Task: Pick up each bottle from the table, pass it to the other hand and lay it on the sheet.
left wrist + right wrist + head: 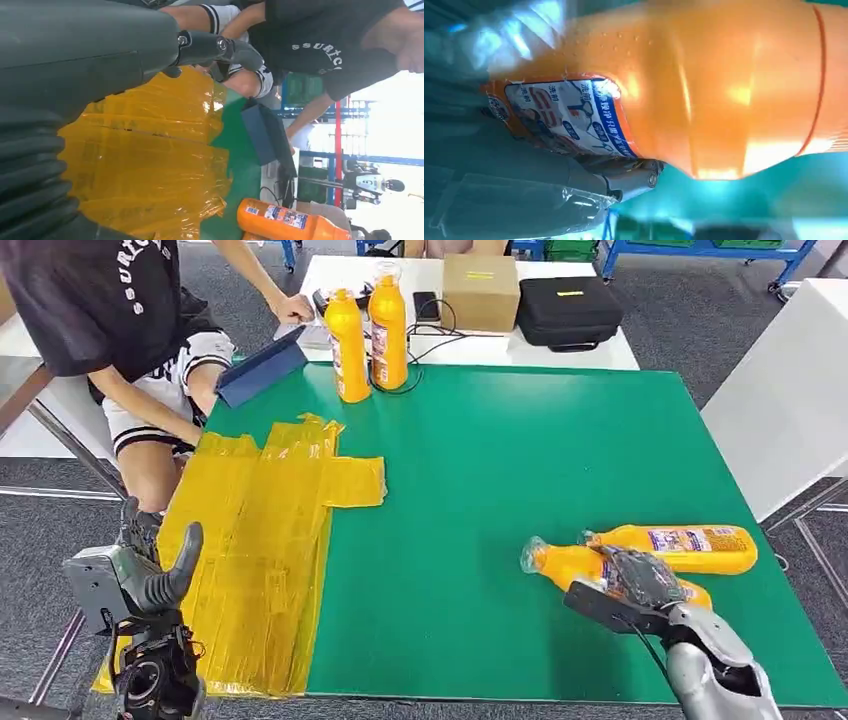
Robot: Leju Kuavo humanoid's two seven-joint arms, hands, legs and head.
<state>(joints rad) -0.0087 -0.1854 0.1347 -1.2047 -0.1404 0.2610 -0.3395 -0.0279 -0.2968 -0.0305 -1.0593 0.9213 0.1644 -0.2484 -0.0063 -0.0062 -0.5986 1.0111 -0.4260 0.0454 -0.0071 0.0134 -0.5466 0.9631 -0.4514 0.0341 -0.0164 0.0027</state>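
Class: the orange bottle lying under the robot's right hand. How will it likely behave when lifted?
The bottle looks full, so probably weighty. Its glossy plastic may slip in the right hand. Lying on its rounded side, it could roll if nudged.

Head cam: high on body, looks fwd and down over green table [520, 490], wide. Left wrist cam: behind left hand [75, 65], turned sideways, faces yellow sheet [150, 165]; shares sheet and upright bottles w/ head view. Right wrist cam: very close on lying bottle [704, 90], also in head view.
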